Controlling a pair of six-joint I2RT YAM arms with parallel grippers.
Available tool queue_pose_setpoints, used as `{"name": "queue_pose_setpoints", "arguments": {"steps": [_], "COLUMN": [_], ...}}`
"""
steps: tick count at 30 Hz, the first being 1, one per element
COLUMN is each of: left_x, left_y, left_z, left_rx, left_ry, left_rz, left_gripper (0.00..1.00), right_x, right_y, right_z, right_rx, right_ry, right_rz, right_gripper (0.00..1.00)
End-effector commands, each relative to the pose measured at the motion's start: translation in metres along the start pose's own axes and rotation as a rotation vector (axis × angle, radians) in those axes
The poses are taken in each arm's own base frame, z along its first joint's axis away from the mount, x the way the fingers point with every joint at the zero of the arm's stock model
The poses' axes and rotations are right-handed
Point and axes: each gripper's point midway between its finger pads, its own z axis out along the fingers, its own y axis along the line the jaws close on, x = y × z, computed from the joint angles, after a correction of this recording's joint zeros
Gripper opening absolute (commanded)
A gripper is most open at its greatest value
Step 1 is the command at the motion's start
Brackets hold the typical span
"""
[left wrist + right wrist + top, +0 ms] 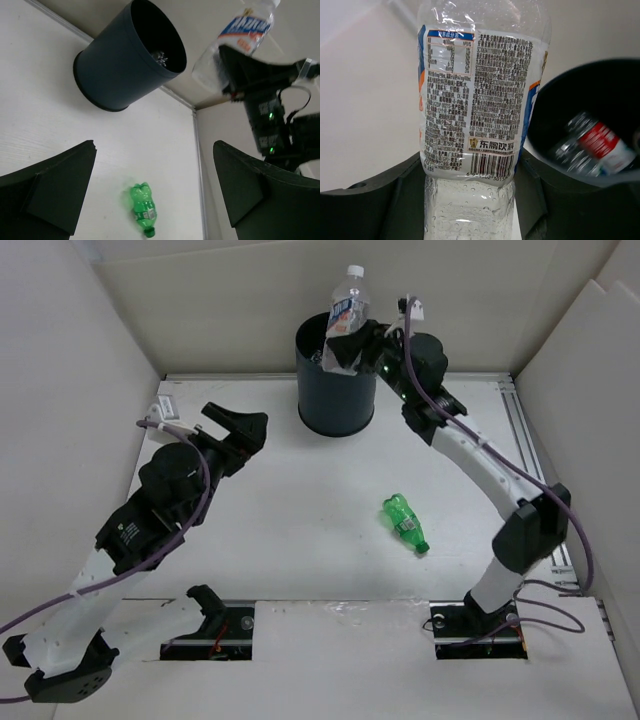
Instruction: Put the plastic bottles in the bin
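My right gripper is shut on a clear bottle with a white-blue label, held upright over the rim of the dark bin. The bottle fills the right wrist view, with the bin to its right and a red-labelled bottle lying inside. A green bottle lies on the table right of centre; it also shows in the left wrist view. My left gripper is open and empty, left of the bin.
White walls enclose the table on three sides. A metal rail runs along the right edge. Cut-outs with the arm bases lie at the near edge.
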Motion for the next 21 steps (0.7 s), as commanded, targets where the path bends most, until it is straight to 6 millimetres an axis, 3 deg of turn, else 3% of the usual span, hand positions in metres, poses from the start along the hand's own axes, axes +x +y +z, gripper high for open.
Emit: {"name": "queue_pose_setpoints", "arguments": {"steps": [1,6,7,8,9,10,11,12,13,17,20,21], "left_x": [0.014,0.022,0.027,0.034,0.034,0.037,0.035,0.041,0.041,0.054,0.063,0.067], "left_y": [0.011,0.009,0.012,0.016,0.016,0.019,0.021,0.025,0.025,0.035,0.036,0.038], "left_z": [0.012,0.012,0.013,0.016,0.016,0.018,0.019,0.023,0.023,0.031,0.037,0.041], "left_rx": [-0.023,0.016,0.014,0.001,0.001,-0.003,-0.009,-0.023,-0.023,-0.073,-0.085,-0.096], "left_ry": [0.005,0.045,0.059,0.071,0.071,0.074,0.068,0.08,0.08,0.11,0.133,0.141], "left_rz": [0.086,0.173,0.189,0.201,0.201,0.204,0.213,0.225,0.225,0.242,0.247,0.246], "left_gripper": [1.0,1.0,1.0,1.0,1.0,1.0,1.0,1.0,1.0,1.0,1.0,1.0], "right_x": [-0.037,-0.06,-0.08,-0.065,-0.064,-0.058,-0.057,-0.055,-0.051,-0.054,-0.057,-0.056], "right_y": [-0.036,-0.071,-0.063,-0.084,-0.087,-0.098,-0.101,-0.108,-0.111,-0.128,-0.125,-0.135], "right_z": [0.041,0.083,0.087,0.1,0.105,0.109,0.119,0.121,0.124,0.116,0.107,0.103], "right_rx": [0.112,0.215,0.211,0.245,0.247,0.29,0.289,0.295,0.305,0.354,0.363,0.382], "right_ry": [-0.154,-0.269,-0.308,-0.289,-0.287,-0.267,-0.271,-0.258,-0.242,-0.215,-0.198,-0.171], "right_rz": [-0.021,-0.009,-0.008,-0.018,-0.032,-0.06,-0.075,-0.088,-0.099,-0.124,-0.147,-0.16], "right_gripper": [0.0,0.03,0.03,0.04,0.04,0.13,0.34,0.74,1.0,1.0,1.0,1.0]}}
